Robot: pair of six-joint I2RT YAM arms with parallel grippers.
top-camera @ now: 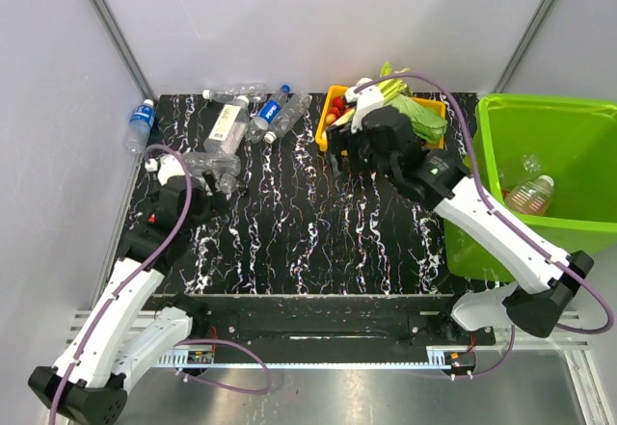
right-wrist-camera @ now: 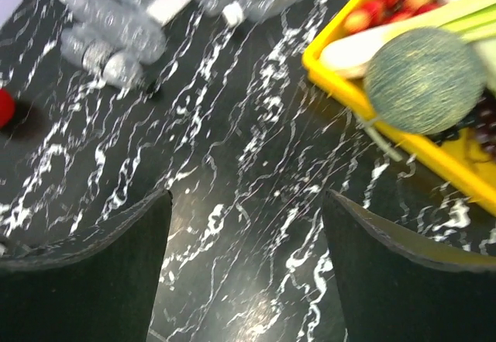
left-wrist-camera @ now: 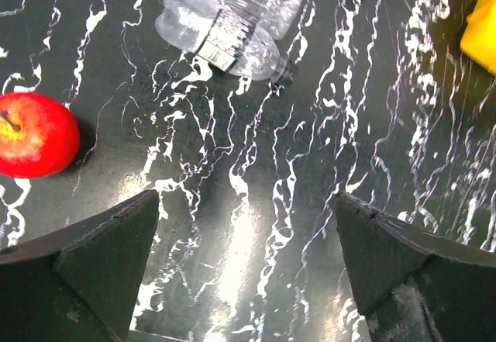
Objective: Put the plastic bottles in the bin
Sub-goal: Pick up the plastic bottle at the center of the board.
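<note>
Several clear plastic bottles (top-camera: 231, 126) lie in a heap at the back left of the table, some with blue labels (top-camera: 273, 110). One blue-labelled bottle (top-camera: 142, 119) lies off the table's left edge. The green bin (top-camera: 501, 107) stands at the right with an orange-tinted bottle (top-camera: 532, 194) inside. My left gripper (top-camera: 207, 192) hovers open just short of a crumpled clear bottle (left-wrist-camera: 225, 16), nothing between its fingers (left-wrist-camera: 116, 249). My right gripper (top-camera: 347, 160) is open over bare table beside the yellow tray, also with nothing in it (right-wrist-camera: 248, 196). The bottle heap (right-wrist-camera: 108, 36) shows at that view's upper left.
A yellow tray (top-camera: 333, 97) of vegetables and fruit sits at the back centre, with a round green melon (right-wrist-camera: 425, 78) at its rim (right-wrist-camera: 341, 78). A red apple (left-wrist-camera: 35, 134) lies on the table left of my left gripper. Grey walls close in the back and sides.
</note>
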